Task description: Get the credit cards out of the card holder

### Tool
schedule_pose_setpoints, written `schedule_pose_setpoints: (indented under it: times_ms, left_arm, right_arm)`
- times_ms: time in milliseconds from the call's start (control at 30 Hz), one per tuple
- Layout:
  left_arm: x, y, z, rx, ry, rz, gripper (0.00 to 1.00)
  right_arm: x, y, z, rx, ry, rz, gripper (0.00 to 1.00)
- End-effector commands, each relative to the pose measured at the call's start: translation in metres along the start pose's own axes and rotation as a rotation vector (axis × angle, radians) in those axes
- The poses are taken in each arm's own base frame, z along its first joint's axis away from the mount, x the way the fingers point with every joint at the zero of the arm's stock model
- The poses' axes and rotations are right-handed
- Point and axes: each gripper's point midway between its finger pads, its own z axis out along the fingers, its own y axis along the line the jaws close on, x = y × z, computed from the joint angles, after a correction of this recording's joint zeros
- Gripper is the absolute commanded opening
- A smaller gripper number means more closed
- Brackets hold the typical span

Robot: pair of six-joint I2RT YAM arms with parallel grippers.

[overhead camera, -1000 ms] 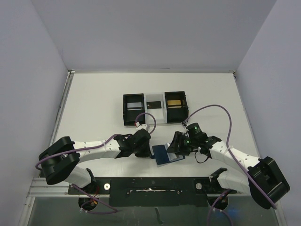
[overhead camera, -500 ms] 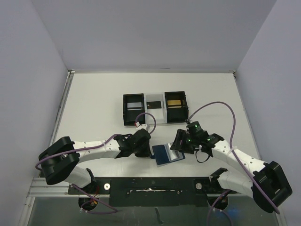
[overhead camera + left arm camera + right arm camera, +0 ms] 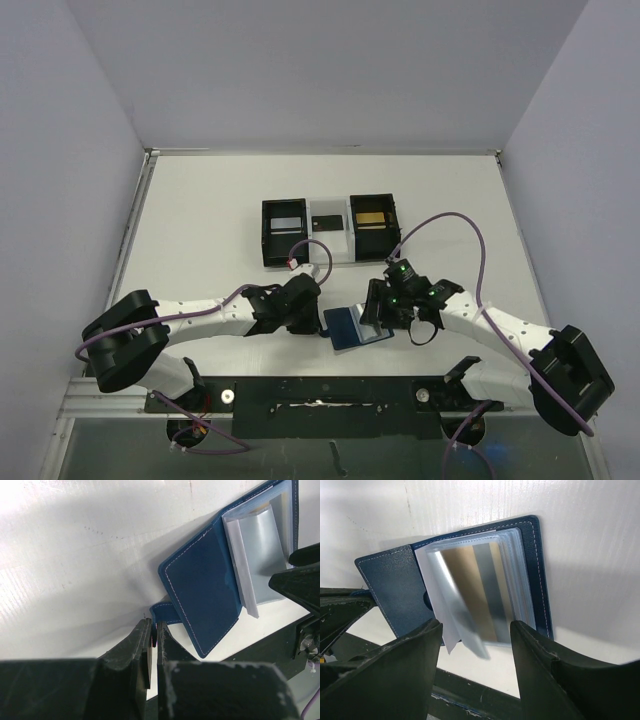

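The navy card holder (image 3: 347, 327) lies open near the table's front edge, between both arms. My left gripper (image 3: 155, 630) is shut on the small blue strap (image 3: 163, 612) at the card holder's (image 3: 200, 592) left corner. My right gripper (image 3: 476, 635) hovers open over the clear sleeves, its fingers (image 3: 415, 652) straddling them without touching. A gold-tan credit card (image 3: 465, 582) shows through the sleeves in the card holder (image 3: 390, 587). One clear sleeve (image 3: 452, 625) is blurred and stands partly lifted. In the top view the left gripper (image 3: 321, 314) and right gripper (image 3: 373, 318) flank the card holder.
Two black boxes joined by a clear section (image 3: 326, 222) stand behind the card holder. The right box holds a gold card (image 3: 372, 217) and the left box a pale card (image 3: 285, 222). The black mounting rail (image 3: 320, 395) runs just in front of the card holder.
My right gripper has opened wider and shifted slightly left over the card holder. A clear sleeve is swinging. The left gripper has kept its grip and place.
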Motion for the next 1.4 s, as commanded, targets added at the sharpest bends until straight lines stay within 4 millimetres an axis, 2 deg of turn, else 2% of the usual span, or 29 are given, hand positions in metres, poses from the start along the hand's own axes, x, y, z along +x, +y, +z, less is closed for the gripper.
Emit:
schedule_pose_setpoints:
  times_ms: [0,167,333,533,667,1033,1233,1367]
  left_arm:
    - [-0.011,-0.015,-0.008,0.042,-0.031,0.01,0.0]
    - [-0.011,-0.014,-0.008,0.044,-0.039,0.001,0.0]
    - [-0.011,-0.013,-0.007,0.036,-0.035,0.006,0.0]
    - [-0.01,-0.014,-0.006,0.037,-0.029,0.01,0.0]
    - [-0.01,-0.015,-0.006,0.039,-0.025,0.013,0.0]
    - [-0.011,-0.016,-0.006,0.039,-0.029,0.013,0.0]
    - [-0.01,-0.015,-0.005,0.037,-0.026,0.013,0.0]
    - [-0.01,-0.015,-0.006,0.042,-0.029,0.011,0.0]
  right_arm:
    - [-0.018,0.008,-0.015,0.025,-0.062,-0.024,0.58]
    - [-0.021,0.007,-0.018,0.04,-0.069,-0.037,0.59]
    - [-0.011,0.002,-0.008,0.052,-0.024,-0.037,0.58]
    - [-0.002,0.005,0.004,0.016,0.011,-0.038,0.5]
    - [0.001,0.003,0.007,0.033,0.024,-0.035,0.5]
    - [-0.011,0.005,-0.014,0.09,-0.016,-0.072,0.55]
    - [-0.004,0.0,-0.007,0.113,0.008,-0.076,0.56]
    - [0.001,0.004,0.0,0.091,0.024,-0.079,0.54]
